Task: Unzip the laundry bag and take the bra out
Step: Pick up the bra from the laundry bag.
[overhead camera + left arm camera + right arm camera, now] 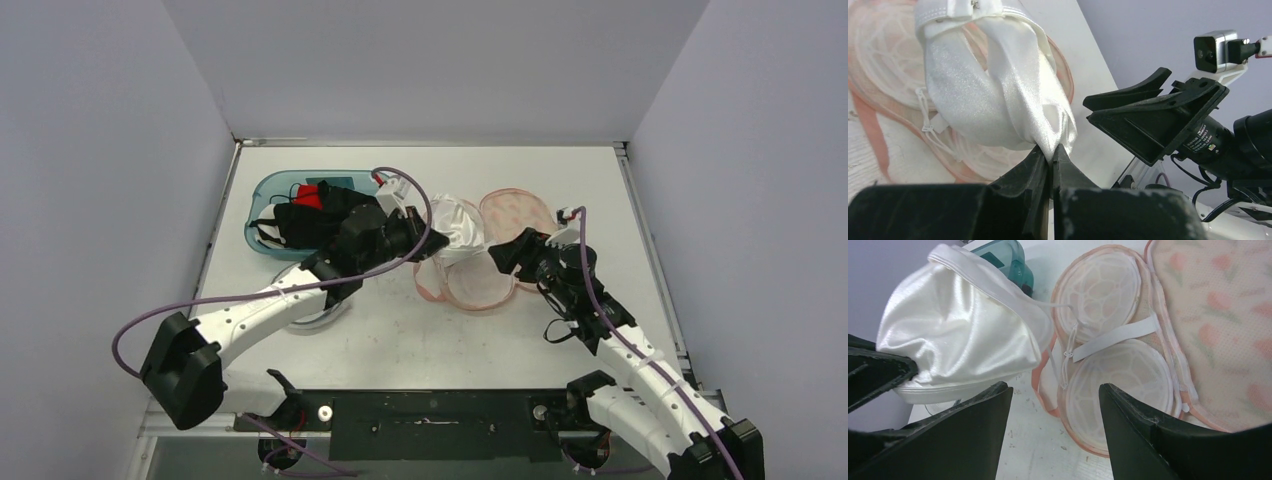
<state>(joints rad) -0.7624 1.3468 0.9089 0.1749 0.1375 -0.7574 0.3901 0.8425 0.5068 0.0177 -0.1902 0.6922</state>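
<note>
White table (420, 345), surface lightly scuffed, enclosed on 3 sides by plain pale grey panels: back wall (430, 60), left wall (90, 150), right wall (760, 150). Metal rail (430, 143) along the far table edge. Lighting even, shadows soft.

1. The left arm (260, 305) reaches from its base at bottom left diagonally up and to the right. Its forearm is stretched out and its wrist sits near the middle of the top view.
2. The left gripper (1050, 156) has its jaws pressed together, pinching a fold of the white bra (998, 90) at the fingertips.
3. The right arm (625, 345) stretches from bottom right up and to the left, with its wrist angled toward the left gripper.
4. The right gripper (1055, 390) has its jaws spread wide and holds nothing. It is near the left gripper.
</note>
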